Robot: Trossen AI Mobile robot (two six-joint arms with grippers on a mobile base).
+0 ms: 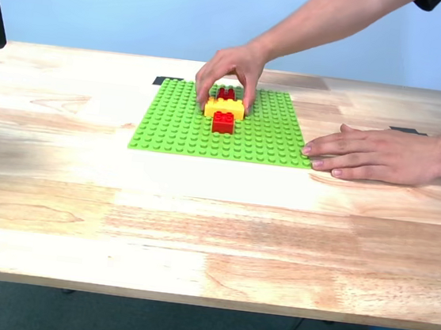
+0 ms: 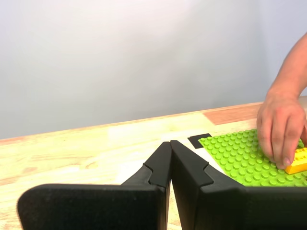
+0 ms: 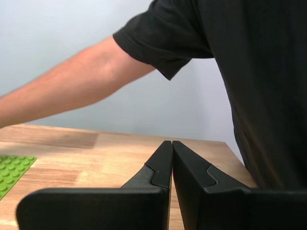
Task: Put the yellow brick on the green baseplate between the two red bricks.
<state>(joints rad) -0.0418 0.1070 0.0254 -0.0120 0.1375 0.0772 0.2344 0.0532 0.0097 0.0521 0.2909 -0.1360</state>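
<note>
A person's hand (image 1: 230, 70) pressing the yellow rectangular plastic brick (image 1: 213, 107) between two red square studded bricks (image 1: 223, 121) on the flat green studded baseplate (image 1: 174, 120), wooden counter (image 1: 197, 226), my first gripper (image 2: 171, 143) and my second gripper (image 3: 171, 142) fingers closed together, empty.

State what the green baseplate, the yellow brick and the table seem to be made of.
Green baseplate: likely moulded plastic, smooth with a slight sheen, its stud grid even. Yellow brick: the same kind of glossy plastic, with crisp edges and uniform colour. Table: wood, judging by its visible grain and joined planks, with a satin finish.

two red bricks (image 1: 223, 121), one yellow brick (image 1: 213, 107), one baseplate (image 1: 169, 123)
</note>
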